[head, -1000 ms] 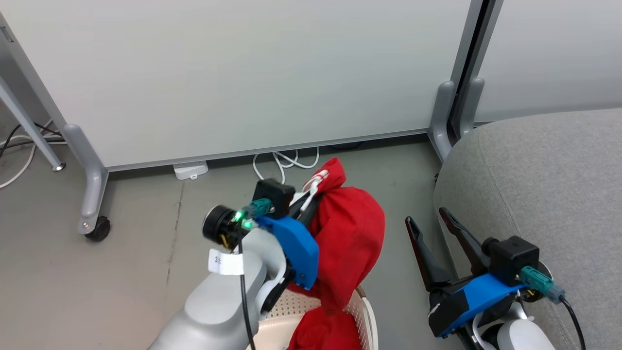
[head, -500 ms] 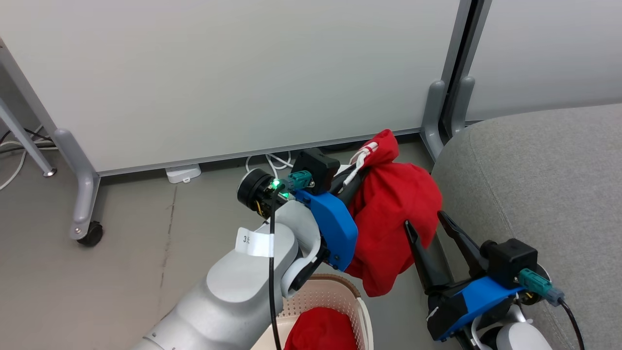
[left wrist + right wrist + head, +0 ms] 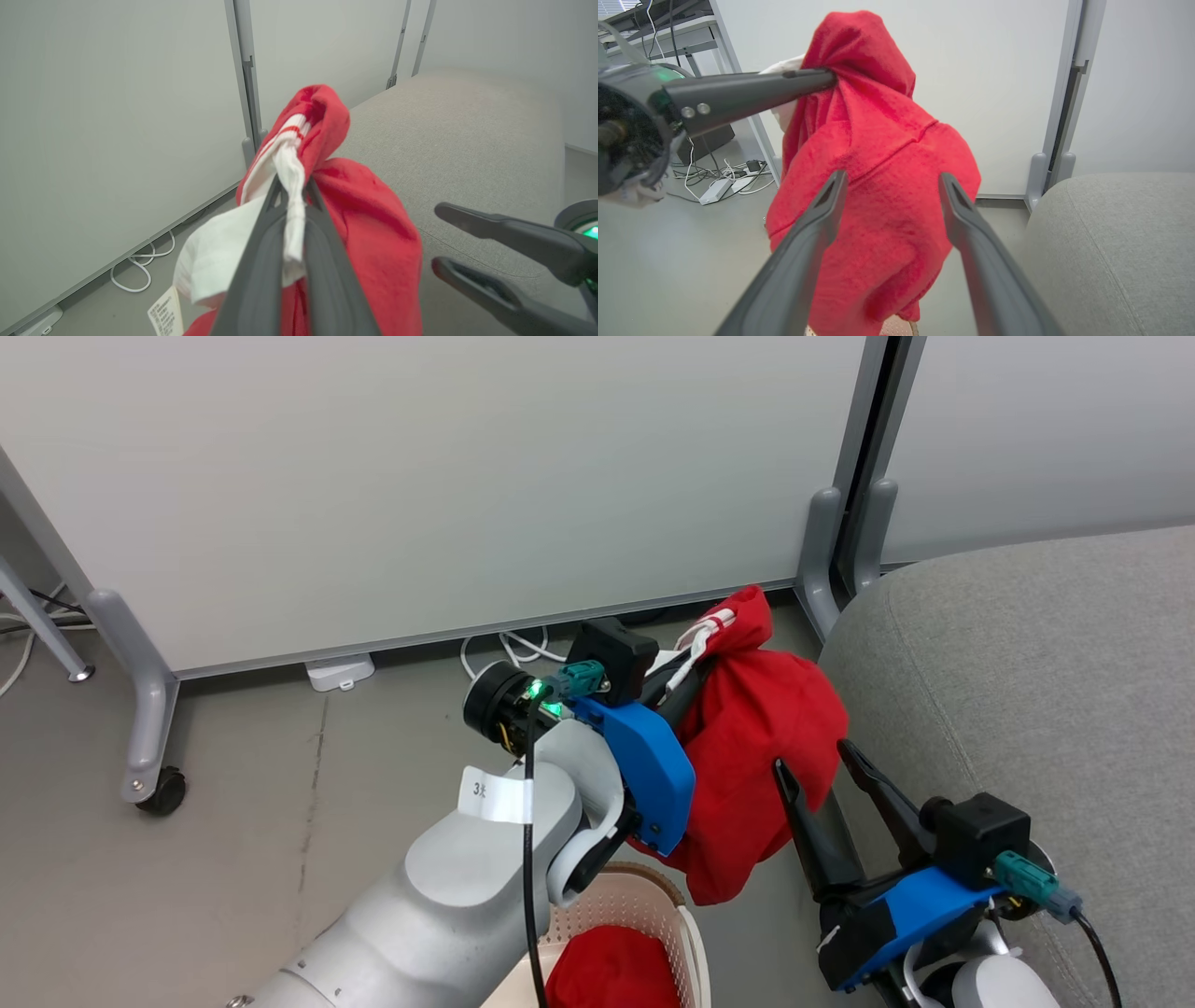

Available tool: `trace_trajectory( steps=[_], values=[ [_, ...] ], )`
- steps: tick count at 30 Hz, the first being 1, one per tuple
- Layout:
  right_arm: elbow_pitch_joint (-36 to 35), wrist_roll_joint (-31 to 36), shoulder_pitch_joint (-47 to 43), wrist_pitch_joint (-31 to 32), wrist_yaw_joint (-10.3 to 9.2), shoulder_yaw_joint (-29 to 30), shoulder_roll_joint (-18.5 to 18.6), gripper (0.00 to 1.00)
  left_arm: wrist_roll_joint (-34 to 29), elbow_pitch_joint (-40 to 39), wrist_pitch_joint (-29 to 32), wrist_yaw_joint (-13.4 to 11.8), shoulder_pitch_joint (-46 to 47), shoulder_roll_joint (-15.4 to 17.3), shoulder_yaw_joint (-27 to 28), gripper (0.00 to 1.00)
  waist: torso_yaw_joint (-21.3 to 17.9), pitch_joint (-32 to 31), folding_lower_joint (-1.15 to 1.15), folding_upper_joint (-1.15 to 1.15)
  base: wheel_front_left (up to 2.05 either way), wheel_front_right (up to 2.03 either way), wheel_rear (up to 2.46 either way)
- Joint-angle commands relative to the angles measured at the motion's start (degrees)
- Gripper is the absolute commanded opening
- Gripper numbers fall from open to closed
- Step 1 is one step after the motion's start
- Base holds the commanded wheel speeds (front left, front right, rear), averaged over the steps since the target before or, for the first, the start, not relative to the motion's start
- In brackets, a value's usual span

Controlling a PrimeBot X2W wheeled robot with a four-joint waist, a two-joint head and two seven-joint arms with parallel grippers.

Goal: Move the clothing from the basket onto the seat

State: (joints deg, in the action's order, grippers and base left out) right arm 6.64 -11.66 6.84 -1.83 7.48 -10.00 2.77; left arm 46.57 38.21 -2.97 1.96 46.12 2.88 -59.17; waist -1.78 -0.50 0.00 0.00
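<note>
So, how is the left arm posed?

Its pale forearm rises from the bottom of the head view with the wrist bent toward the sofa. The left hand [image 3: 695, 665] points up and to the right, clamped on a bright red fabric garment with white striped trim [image 3: 756, 747].

Where is that garment?

Off the floor, hanging as a bunched lump between the cream-white perforated plastic basket with a brown rim band [image 3: 653, 879] and the large light grey upholstered seat [image 3: 1027, 663]. Its lower end hangs just past the basket's far rim. Whether it touches the seat's edge I cannot tell. A second red garment [image 3: 611, 975] lies inside the basket.

And the right arm?

Low at the lower right of the head view. The right hand [image 3: 814, 758] has its fingers spread apart and holds nothing, its tips just beside the hanging fabric.

What do the wrist cameras add?

The left wrist view makes the pinch plain, where the head view has the blue wrist housing in the way. The two dark fingers [image 3: 261, 242] squeeze the white ribbed band, with white lining and a printed care label [image 3: 166, 310] below. The right wrist view gives the garment from the side, framed between the spread fingers, with one left finger pressed in near the top fold.
</note>
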Motion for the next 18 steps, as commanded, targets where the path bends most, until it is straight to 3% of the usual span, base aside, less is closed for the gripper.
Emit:
trace_trajectory(
  steps=[1, 9, 18],
  values=[
    [-0.3, 0.0, -0.6, 0.3, 0.03, -0.2, 0.2, 1.00, 0.4, 0.4, -0.4, -0.4, 0.9, 0.0, -0.3, 0.00, -0.1, 0.0, 0.00, 0.00, 0.00, 0.00, 0.00],
    [-1.3, -0.7, 3.5, 2.5, 0.03, -2.2, 0.2, 1.00, 2.8, 1.9, -1.4, -0.7, 1.6, 0.0, -2.2, 0.00, -0.8, 0.2, 0.00, 0.00, 0.00, 0.00, 0.00],
    [5.0, 0.5, 9.2, 5.6, 0.03, -4.4, 0.2, 1.00, 5.2, 1.4, -2.1, -0.9, 2.5, 0.0, -4.3, 0.00, -1.0, 0.4, 0.00, 0.00, 0.00, 0.00, 0.00]
  ],
)
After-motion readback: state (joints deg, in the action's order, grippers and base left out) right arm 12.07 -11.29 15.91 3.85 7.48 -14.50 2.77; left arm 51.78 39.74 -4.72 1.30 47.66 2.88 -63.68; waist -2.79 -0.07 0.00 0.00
